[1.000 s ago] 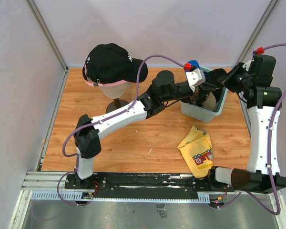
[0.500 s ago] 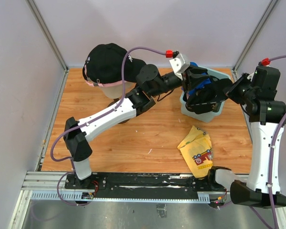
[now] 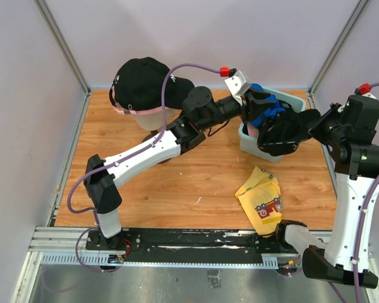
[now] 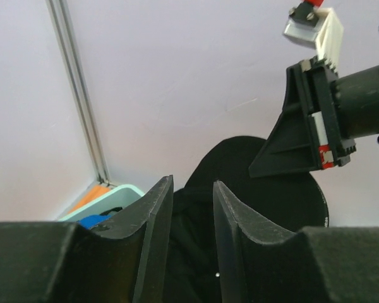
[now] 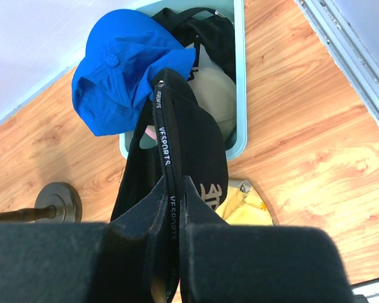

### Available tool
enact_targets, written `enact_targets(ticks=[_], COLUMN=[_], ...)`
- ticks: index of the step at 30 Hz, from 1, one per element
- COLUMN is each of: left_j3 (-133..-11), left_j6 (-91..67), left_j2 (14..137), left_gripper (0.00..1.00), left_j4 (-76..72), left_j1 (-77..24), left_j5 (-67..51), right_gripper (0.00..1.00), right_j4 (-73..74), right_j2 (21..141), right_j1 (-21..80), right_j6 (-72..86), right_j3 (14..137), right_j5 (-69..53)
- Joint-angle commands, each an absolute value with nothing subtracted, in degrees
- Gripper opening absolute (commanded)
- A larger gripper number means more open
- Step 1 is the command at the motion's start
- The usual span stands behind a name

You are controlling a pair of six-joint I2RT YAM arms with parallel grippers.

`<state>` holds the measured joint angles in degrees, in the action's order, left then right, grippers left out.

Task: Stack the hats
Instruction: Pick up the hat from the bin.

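Pinches black cap (image 5: pixel 202 158) by its lettered band in right gripper (image 5: pixel 172 189), hung over bin (image 5: pixel 240 76) at far right for lifting clear; shows left gripper (image 4: pixel 192 184) narrowly parted, empty, beside it.

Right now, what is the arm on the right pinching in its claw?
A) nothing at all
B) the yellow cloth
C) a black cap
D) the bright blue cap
C: in the right wrist view, the right gripper is closed on the printed edge band of a black cap. Neither the blue cap nor the yellow cloth is in its grip.
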<state>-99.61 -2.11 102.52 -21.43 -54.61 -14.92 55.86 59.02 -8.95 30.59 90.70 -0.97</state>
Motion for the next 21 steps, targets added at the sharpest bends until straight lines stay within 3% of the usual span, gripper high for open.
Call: enact_targets(ticks=[1, 21], left_j3=[-101.0, -104.3], left_j6=[-2.9, -4.7], left_j2=[101.7, 103.5], left_gripper=[0.37, 0.39], left_j4=[-19.5, -14.5], left_j1=[-54.7, -54.8], left_j5=[-13.3, -12.3], right_gripper=[0.0, 0.0], right_j4=[56.0, 60.1], right_j2=[57.8, 55.4], right_j1=[-10.4, -10.5], right_j6=[29.3, 25.0], right_j3=[94.0, 94.9], right_j5=[1.5, 11.4])
